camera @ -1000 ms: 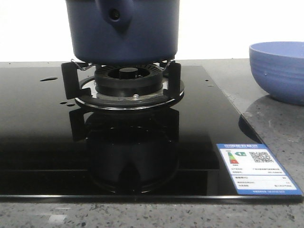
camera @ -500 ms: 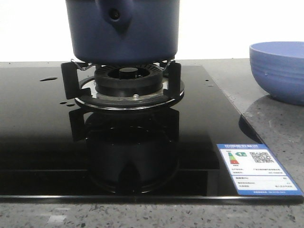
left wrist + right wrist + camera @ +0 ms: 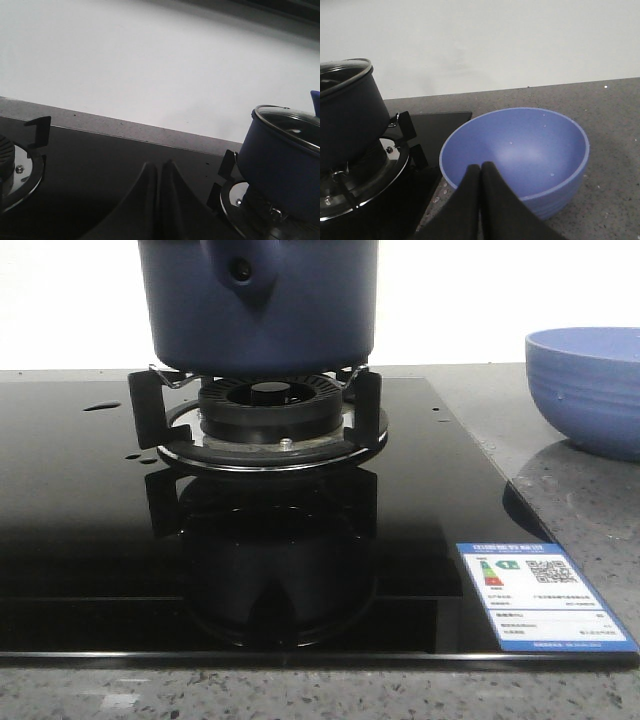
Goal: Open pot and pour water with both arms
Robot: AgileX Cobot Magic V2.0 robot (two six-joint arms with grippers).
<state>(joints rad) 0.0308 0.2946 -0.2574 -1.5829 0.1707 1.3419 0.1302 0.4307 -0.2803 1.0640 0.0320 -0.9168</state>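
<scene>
— Pot (image 3: 258, 305) placement?
— On the burner (image 3: 268, 405), glass lid (image 3: 292, 122) on.
— Grippers?
— Left gripper (image 3: 159, 172) and right gripper (image 3: 480, 175) — fingers pressed together, empty; right one above the bowl (image 3: 520, 150).

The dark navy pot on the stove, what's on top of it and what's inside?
A glass lid with a metal rim covers the dark navy round pot. Reflections on the glass hide whatever is inside, so any water cannot be seen.
</scene>
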